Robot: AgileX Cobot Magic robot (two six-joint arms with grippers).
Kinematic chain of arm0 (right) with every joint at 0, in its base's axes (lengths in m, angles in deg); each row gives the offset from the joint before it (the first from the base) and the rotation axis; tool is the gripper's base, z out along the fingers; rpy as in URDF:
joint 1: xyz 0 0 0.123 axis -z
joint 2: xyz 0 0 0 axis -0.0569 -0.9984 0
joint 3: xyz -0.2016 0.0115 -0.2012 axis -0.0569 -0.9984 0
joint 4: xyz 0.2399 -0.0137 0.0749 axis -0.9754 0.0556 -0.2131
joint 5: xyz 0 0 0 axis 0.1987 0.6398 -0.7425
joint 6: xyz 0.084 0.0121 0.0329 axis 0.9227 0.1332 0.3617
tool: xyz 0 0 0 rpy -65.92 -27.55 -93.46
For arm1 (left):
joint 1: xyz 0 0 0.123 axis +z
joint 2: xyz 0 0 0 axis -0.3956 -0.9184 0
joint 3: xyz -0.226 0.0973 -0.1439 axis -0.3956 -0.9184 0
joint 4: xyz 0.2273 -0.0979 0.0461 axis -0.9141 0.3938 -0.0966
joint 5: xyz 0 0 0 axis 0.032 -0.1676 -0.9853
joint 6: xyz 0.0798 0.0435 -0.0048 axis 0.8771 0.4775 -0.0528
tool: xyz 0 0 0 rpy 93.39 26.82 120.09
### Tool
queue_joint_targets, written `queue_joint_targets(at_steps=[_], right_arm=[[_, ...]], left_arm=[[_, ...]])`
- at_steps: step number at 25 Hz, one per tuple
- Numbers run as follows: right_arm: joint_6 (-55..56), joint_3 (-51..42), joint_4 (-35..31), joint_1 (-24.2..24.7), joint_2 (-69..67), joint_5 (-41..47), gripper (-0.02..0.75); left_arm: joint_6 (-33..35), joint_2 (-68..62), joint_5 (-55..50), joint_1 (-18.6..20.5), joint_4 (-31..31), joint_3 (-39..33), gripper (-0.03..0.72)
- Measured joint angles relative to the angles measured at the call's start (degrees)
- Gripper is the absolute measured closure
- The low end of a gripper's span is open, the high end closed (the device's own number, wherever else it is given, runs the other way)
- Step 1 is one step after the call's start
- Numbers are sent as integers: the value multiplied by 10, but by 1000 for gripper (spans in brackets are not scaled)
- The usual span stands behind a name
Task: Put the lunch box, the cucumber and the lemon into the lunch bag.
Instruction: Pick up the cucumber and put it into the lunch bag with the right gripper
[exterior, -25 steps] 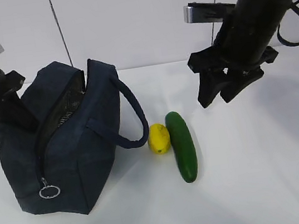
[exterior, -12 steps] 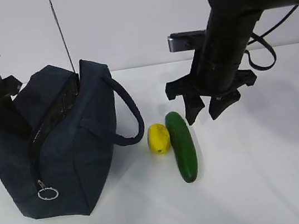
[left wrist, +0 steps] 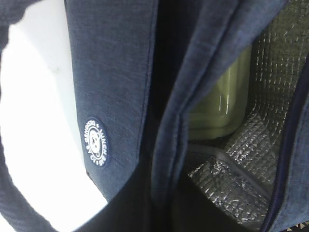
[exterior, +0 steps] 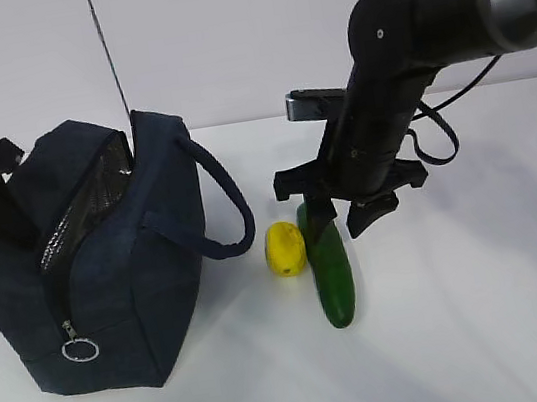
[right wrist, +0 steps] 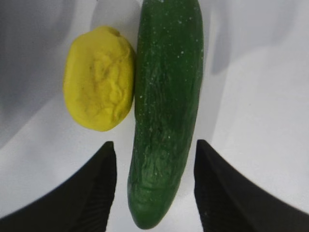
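The lunch bag (exterior: pixel 108 275) is dark navy fabric with a silver quilted foil lining and a round navy-and-white badge (left wrist: pixel 95 141) at the left wrist view's lower left. Inside shows the lunch box (left wrist: pixel 222 106), pale sage green. The lemon (right wrist: pixel 99 92) is bright yellow; the cucumber (right wrist: pixel 166 111) is dark green, finely pale-speckled. The table (exterior: pixel 470 333) is white.

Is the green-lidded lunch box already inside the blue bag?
Yes, the left wrist view shows the lunch box lying against the silver foil lining inside the open lunch bag.
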Motion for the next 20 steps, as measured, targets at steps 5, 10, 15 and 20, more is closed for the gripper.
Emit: queue_joint_targets(at_steps=[5,10,15,20], right_arm=[[0,0,-1,-2,-23,-9,363],[0,0,-1,-2,-38,-25,363],[0,0,5,-2,-42,-41,363],[0,0,10,-2,-47,-48,363]], left_arm=[[0,0,0,0,0,0,680],[-1,0,0,0,0,0,680],[-1,0,0,0,-1,0,680],[-2,0,0,0,-1,0,680]])
